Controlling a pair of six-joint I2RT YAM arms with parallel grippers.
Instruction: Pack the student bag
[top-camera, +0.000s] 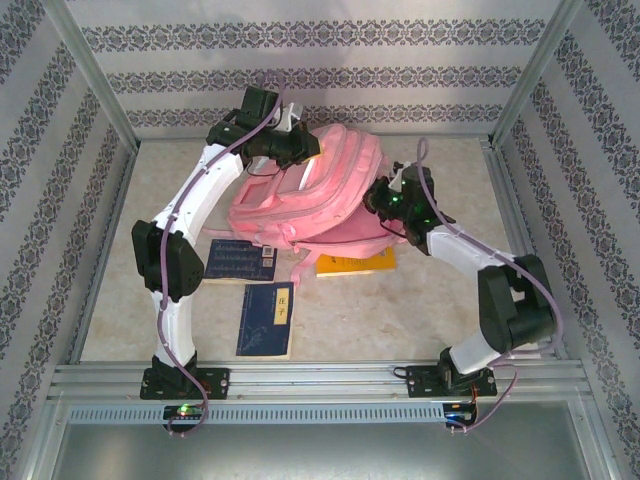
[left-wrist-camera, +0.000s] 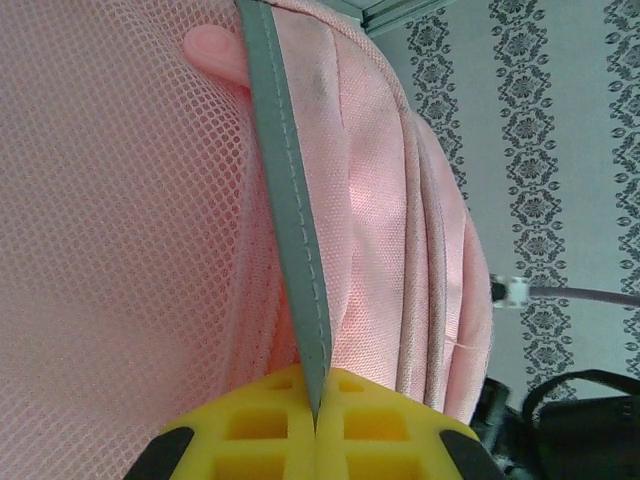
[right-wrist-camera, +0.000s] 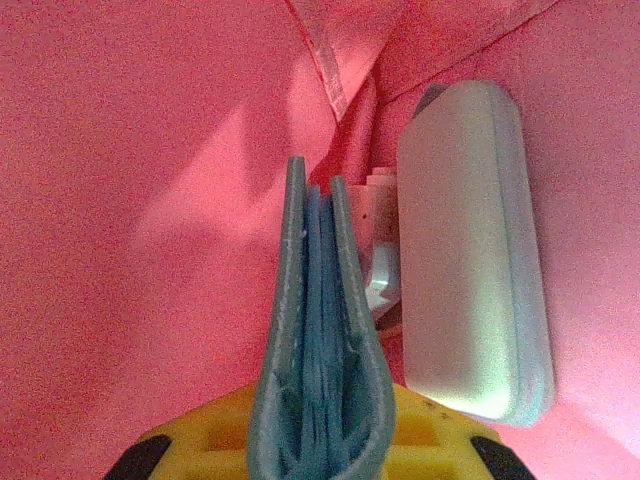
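Grip is firm on both sides: the left gripper (left-wrist-camera: 315, 425) is clenched on the grey reflective strip (left-wrist-camera: 295, 230) of the large pink fabric backpack (top-camera: 300, 190) at mid-table, and the right gripper (right-wrist-camera: 320, 440) is clamped on a blue folded sheaf (right-wrist-camera: 320, 320) inside it. We judge packing partly done: a pale rounded case (right-wrist-camera: 470, 260) lies within, while a dark blue book (top-camera: 266, 318), a second dark blue book (top-camera: 238, 260) and a yellow book (top-camera: 358, 263) wait on the beige table (top-camera: 400, 320). Wrist views give us grips and interior; the overhead view gives the loose books.

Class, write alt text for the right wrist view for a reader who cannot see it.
Closed yellow jaws of the right gripper hold a blue layered soft item inside the pink fabric student bag; a pale rounded case lies beside it.
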